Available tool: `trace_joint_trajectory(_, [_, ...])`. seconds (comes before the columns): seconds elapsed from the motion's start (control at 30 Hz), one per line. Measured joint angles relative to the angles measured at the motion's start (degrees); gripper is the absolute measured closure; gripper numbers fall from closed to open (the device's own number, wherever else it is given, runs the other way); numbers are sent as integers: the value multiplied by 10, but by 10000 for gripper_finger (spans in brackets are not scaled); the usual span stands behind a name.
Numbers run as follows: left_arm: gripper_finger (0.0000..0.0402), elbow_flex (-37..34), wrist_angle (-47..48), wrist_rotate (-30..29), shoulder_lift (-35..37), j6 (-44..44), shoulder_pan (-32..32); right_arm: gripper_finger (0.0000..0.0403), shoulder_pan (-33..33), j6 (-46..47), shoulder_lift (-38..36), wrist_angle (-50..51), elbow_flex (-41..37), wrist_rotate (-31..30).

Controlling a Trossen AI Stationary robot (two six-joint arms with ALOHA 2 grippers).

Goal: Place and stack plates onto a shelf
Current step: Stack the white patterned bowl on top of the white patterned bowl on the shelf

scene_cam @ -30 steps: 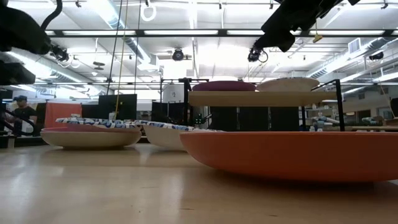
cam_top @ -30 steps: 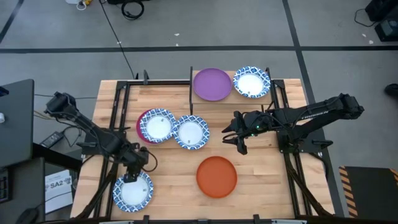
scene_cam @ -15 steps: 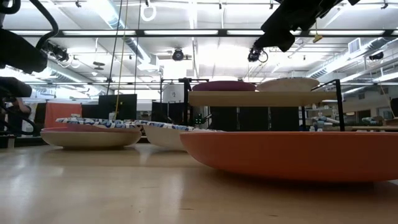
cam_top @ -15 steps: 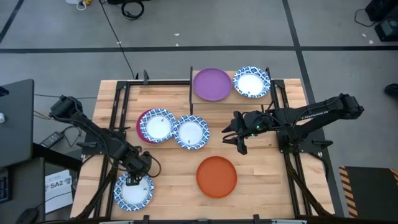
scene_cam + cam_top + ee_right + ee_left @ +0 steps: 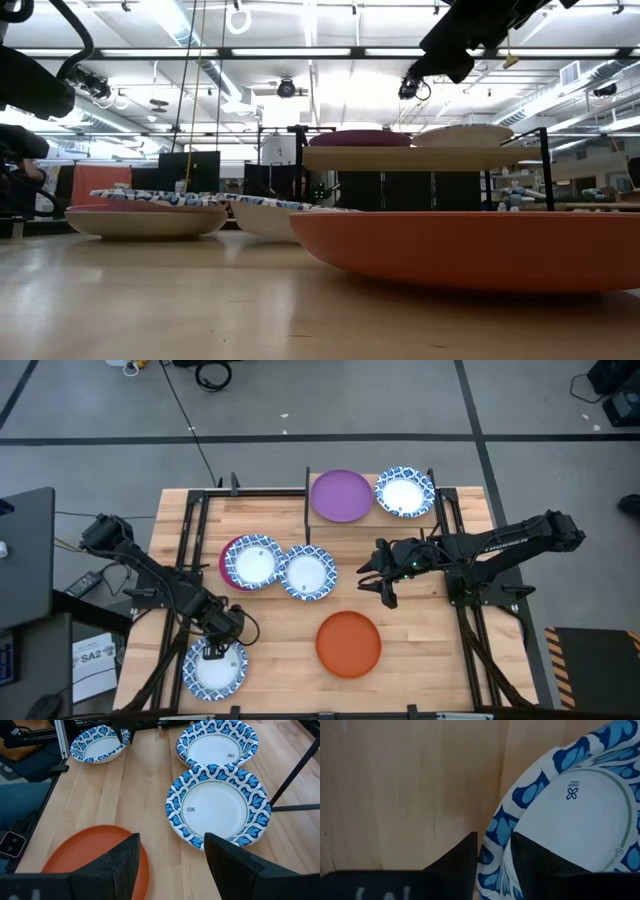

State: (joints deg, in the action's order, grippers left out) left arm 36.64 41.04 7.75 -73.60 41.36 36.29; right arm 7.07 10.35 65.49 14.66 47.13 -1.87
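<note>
- Wooden worktop (image 5: pixel 270 630) carries five plates; the shelf (image 5: pixel 455 495) at its far edge carries a purple plate (image 5: pixel 341 494) and a blue-rimmed plate (image 5: pixel 405 492).
- Left gripper (image 5: pixel 494 865): fingers narrowly spread, straddling the rim of the near-left blue-rimmed plate (image 5: pixel 213 667), one inside, one outside.
- Right gripper (image 5: pixel 384 572): fingers spread wide, holding nothing, above bare worktop beyond the orange plate (image 5: pixel 348 643).

Even overhead light, with one strongly backlit low view

From above, the wooden table (image 5: pixel 280 630) is evenly lit and shadows under the arms are soft and short. In the low view, ceiling strip lights (image 5: pixel 300 52) glare white, the orange plate (image 5: pixel 470 245) up close looks soft, and the arm parts go to silhouette. The left wrist view is sharp on the blue-rimmed plate (image 5: pixel 580 815); its dark fingers (image 5: pixel 457 862) blur.
</note>
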Motion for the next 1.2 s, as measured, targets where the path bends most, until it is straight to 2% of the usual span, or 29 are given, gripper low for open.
trace_joint_trajectory(0.33, [347,0,-1,3,1,-1,0,176,0,0,0,0,0,0])
trace_joint_trajectory(0.5, [350,0,-1,3,2,-1,0,176,0,0,0,0,0,0])
trace_joint_trajectory(0.73, [351,1,-5,40,2,2,-2,176,0,0,0,0,0,0])
trace_joint_trajectory(1.2, [352,1,-7,45,2,3,-2,176,0,0,0,0,0,0])
